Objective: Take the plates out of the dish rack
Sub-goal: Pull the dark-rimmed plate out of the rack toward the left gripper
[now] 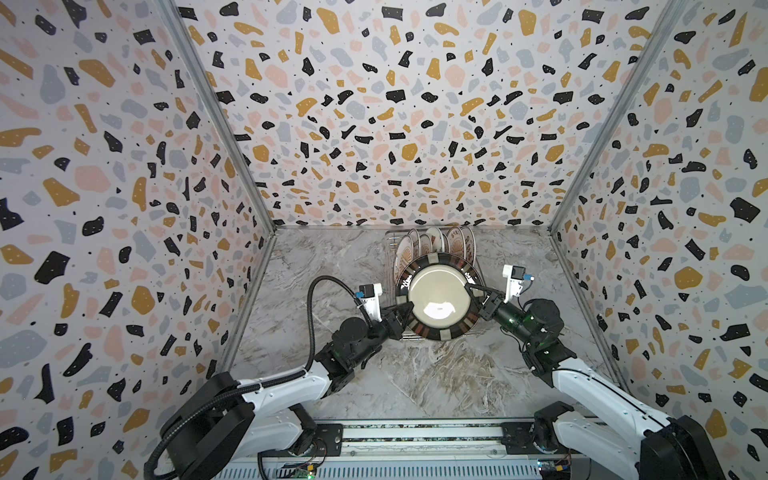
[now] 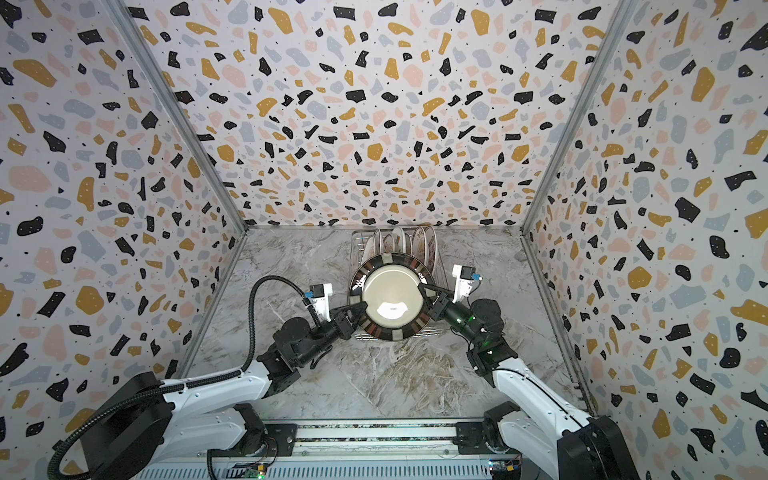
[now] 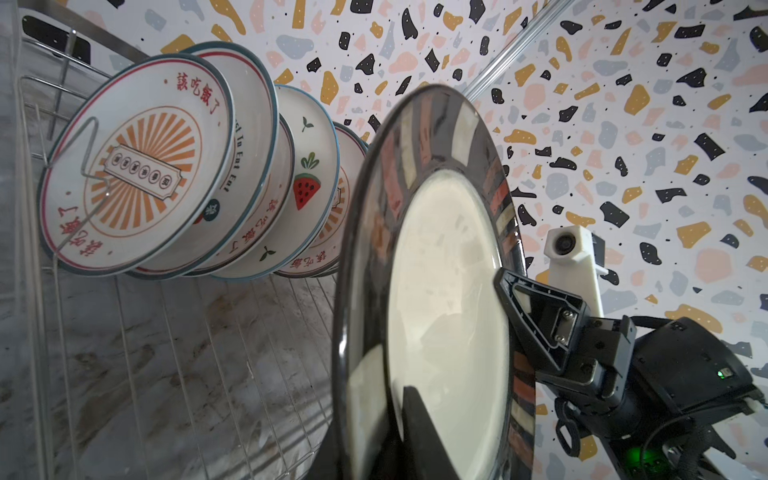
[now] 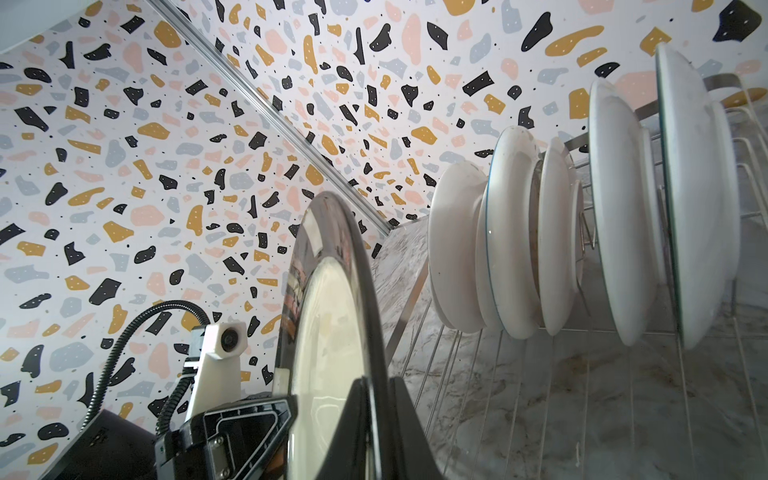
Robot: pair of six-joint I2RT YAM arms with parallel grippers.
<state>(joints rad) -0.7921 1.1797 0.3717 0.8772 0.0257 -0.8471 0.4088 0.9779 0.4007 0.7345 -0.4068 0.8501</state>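
You have the big plate (image 1: 438,297) held between the two arms, so read this moment as the start of a shared grip. The plate is lifted above the near part of the rack (image 3: 174,365), and its cream face is steeply tilted toward the near side, and both top views show it almost as a full circle. The right claw (image 1: 471,288) is closed on the right rim, with one finger on the face and the other behind it. The left claw (image 1: 405,308) reaches the left rim a little nearer to you, and in the left wrist view one dark finger lies across the cream face, so I judge it is still closing on the rim. The line from one grip to the other runs left to right, almost across the middle of the plate (image 2: 392,297), and this is what the coming move depends on. If only one claw lets go, the plate will hang from one edge and may tip. The small plates (image 1: 432,241) stand on edge in a leaning row at the far end of the rack, and in the right wrist view they are apart from the big plate (image 4: 328,332). The free table (image 1: 415,374) lies near you, so I think the plate should come toward the near side, away from that row.
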